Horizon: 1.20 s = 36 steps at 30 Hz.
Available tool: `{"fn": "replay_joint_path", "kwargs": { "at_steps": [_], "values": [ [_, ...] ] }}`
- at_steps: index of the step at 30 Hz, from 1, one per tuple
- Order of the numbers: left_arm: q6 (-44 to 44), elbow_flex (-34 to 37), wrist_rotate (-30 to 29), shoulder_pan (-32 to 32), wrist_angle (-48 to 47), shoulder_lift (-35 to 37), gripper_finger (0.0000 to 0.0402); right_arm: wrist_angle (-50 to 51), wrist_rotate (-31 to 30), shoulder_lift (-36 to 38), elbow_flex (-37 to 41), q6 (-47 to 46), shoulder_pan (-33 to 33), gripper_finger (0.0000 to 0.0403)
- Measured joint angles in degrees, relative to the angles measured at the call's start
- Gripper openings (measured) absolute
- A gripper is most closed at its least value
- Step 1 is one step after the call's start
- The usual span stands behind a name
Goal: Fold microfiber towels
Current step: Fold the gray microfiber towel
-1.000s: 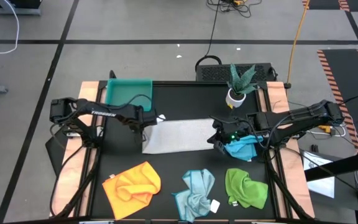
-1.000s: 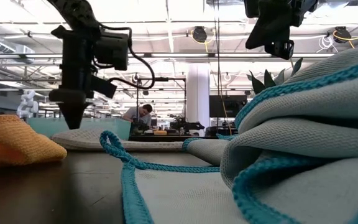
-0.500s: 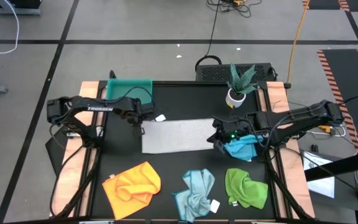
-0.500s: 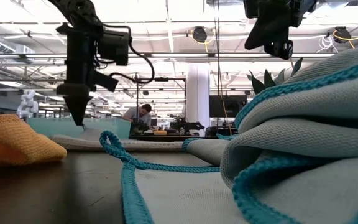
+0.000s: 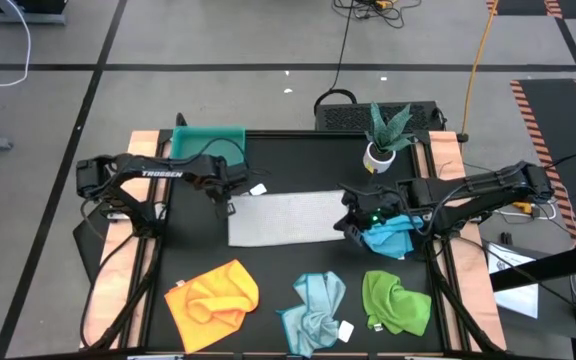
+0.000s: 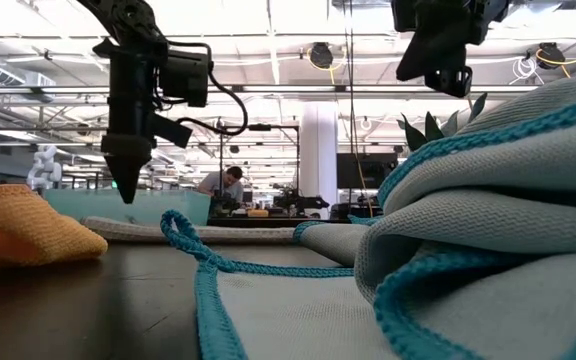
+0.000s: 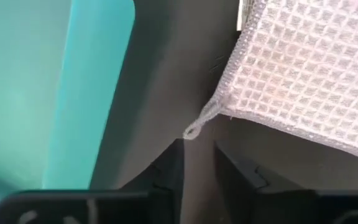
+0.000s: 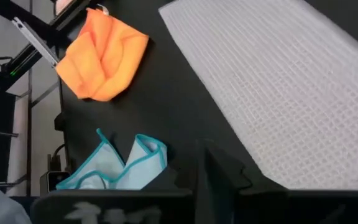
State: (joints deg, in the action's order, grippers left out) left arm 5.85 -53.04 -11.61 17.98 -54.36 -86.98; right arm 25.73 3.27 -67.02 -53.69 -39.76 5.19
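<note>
Left wrist view shows the left gripper [image 7: 197, 163] with a narrow gap between its fingers, holding nothing; it has just let go of the white-grey towel [image 5: 286, 217] and lifted off its corner. That towel now lies folded flat mid-table beside the teal tray [image 5: 206, 146], waffle-textured. The right gripper [image 5: 353, 222] hovers shut over the bright blue towel [image 5: 388, 238].

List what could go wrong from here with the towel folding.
1. The left end effector hangs just off the white-grey towel corner, holding nothing; closing there could catch only the corner loop, or miss.
2. The right end effector sits over the bright blue towel beside the white-grey one; a move could drag it along.
3. The potted plant stands close behind that arm.
</note>
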Motion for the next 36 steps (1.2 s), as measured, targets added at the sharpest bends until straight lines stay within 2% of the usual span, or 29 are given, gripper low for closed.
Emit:
{"fn": "replay_joint_path", "kwargs": {
  "at_steps": [5,9,14,18,22,25,30,34,36],
  "values": [
    [5.0,-1.0,4.3,-0.1,-1.6,0.8,0.0146,3.5,1.4,0.0,0.0,-4.4,0.0,0.0065],
    [12.1,-2.8,7.6,-2.1,3.6,1.4,0.0179,6.5,4.4,0.0,0.0,-11.3,0.0,0.0096],
    [19.4,-2.9,7.7,-6.2,13.9,1.2,0.019,6.1,4.5,0.0,3.6,-22.2,1.4,0.0111],
    [26.6,-2.9,8.8,-8.2,18.8,1.1,0.0187,-3.6,4.4,0.0,10.8,-30.7,2.6,0.0111],
    [32.1,-2.9,8.5,-10.8,15.2,1.1,0.0179,-16.2,4.3,0.0,18.9,-37.3,3.7,0.0112],
    [35.2,-2.9,7.0,-12.2,13.1,1.1,0.0177,-21.9,4.3,0.0,23.9,-40.3,3.7,0.0112],
    [41.1,-2.9,5.6,-13.4,9.0,1.1,0.0179,-24.1,4.5,0.0,27.2,-42.6,3.7,0.0112],
    [45.0,-2.9,1.5,-14.5,3.1,1.1,0.0177,-24.3,4.5,0.0,27.4,-42.4,3.1,0.0112],
    [45.9,-2.9,1.7,-14.5,0.5,1.2,0.0179,-23.9,4.8,0.3,27.4,-42.2,3.1,0.0112]
  ]
}}
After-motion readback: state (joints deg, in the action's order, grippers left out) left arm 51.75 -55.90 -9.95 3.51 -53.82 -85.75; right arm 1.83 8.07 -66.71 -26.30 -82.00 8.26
